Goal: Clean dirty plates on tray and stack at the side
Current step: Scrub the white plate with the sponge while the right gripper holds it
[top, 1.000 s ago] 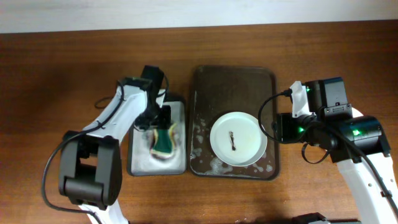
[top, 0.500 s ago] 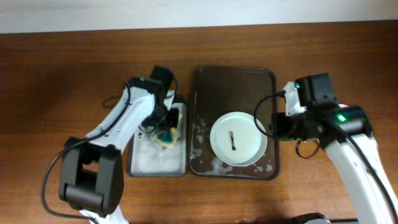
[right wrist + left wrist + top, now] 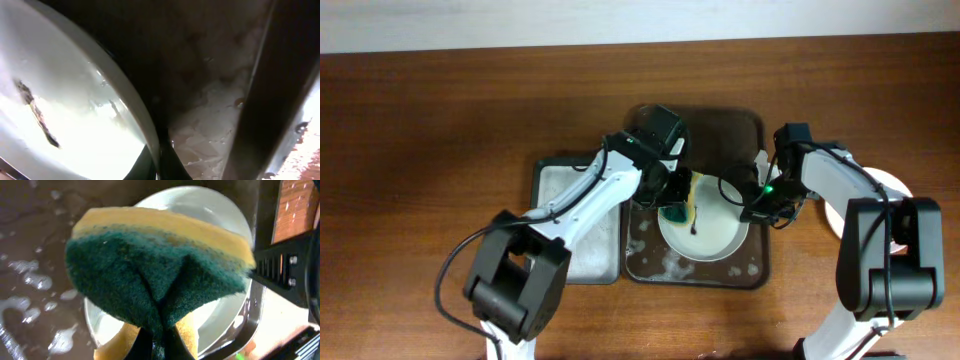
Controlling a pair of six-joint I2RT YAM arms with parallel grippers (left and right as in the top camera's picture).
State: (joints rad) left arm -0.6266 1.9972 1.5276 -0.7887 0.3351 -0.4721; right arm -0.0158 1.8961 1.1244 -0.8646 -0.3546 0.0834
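Judging from the overhead view, I think the task is somewhere in the middle. One white plate point(image 3: 715, 235) lies in the brown tray point(image 3: 720, 125), in its nearer half, and a dark smear point(image 3: 37, 117) is still at its centre, so this plate is not clean yet. At the right side of the worktop point(image 3: 420, 150), half hidden under the right arm, I see a white round thing point(image 3: 892, 183) which is probably one or more plates already put aside; how many, I cannot tell. I do not see any third plate clearly.

My left gripper point(image 3: 159, 342) is clenched on a green and yellow sponge point(image 3: 150, 265) and holds it just above the plate's left part, green face up. My right gripper point(image 3: 160, 160) seems to pinch the right rim of the plate to steady it. Wet suds point(image 3: 660, 265) lie on the tray floor near the plate. The smaller grey tray point(image 3: 560, 200) is on the left.

What is left, I think: scrub this plate, then stack it at the side.

I can read no brand, label or writing anywhere.
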